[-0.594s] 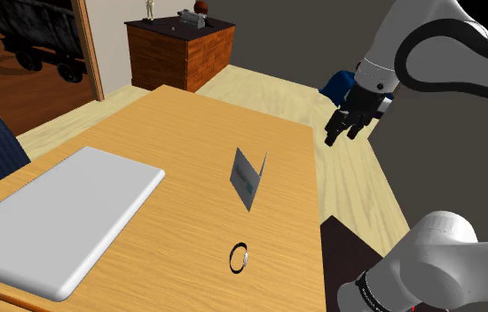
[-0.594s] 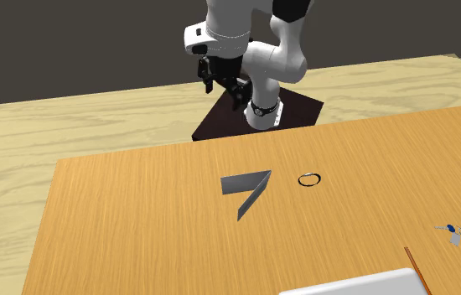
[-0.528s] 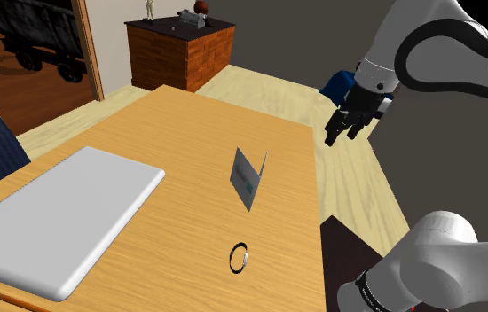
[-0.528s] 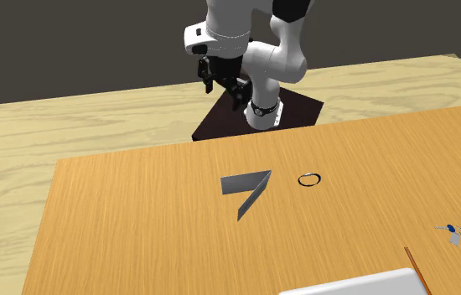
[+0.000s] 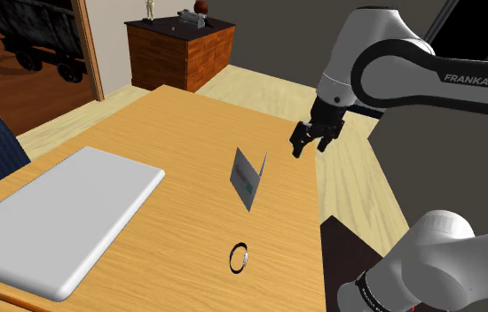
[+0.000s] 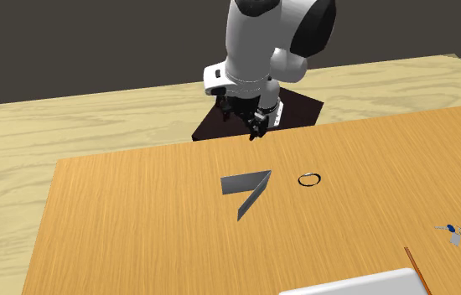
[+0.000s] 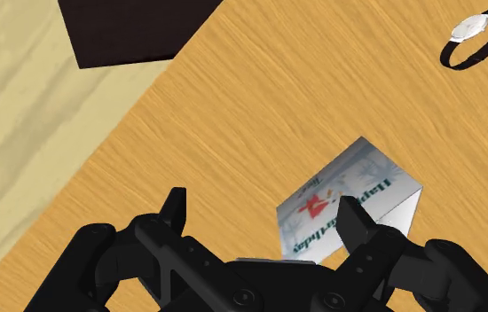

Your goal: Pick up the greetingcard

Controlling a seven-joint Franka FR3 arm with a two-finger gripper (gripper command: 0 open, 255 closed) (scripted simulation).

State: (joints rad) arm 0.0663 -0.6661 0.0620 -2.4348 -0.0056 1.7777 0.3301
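The greeting card (image 5: 248, 177) stands half-folded like a tent near the middle of the wooden table (image 5: 176, 124). It is grey in the exterior views (image 6: 246, 188). In the wrist view the card (image 7: 349, 199) shows a white face with red and dark print. My black gripper (image 5: 309, 149) hangs open in the air above the table edge nearest the stand, short of the card (image 6: 256, 131). In the wrist view the gripper (image 7: 264, 208) has its fingers apart with nothing between them, and the card lies just beyond one fingertip.
A black-strapped wristwatch (image 5: 241, 257) lies on the table near the card (image 7: 477, 35). A flat white slab (image 5: 56, 217), a pencil (image 5: 20, 303) and small keys (image 6: 455, 233) lie farther off. The dark stand top (image 7: 127, 27) borders the table. A brick-patterned cabinet (image 5: 180, 53) stands behind.
The arm has swung over toward the table. The gripper moved to the shoulder view's left and lower, from beside the table to above its edge near the card.
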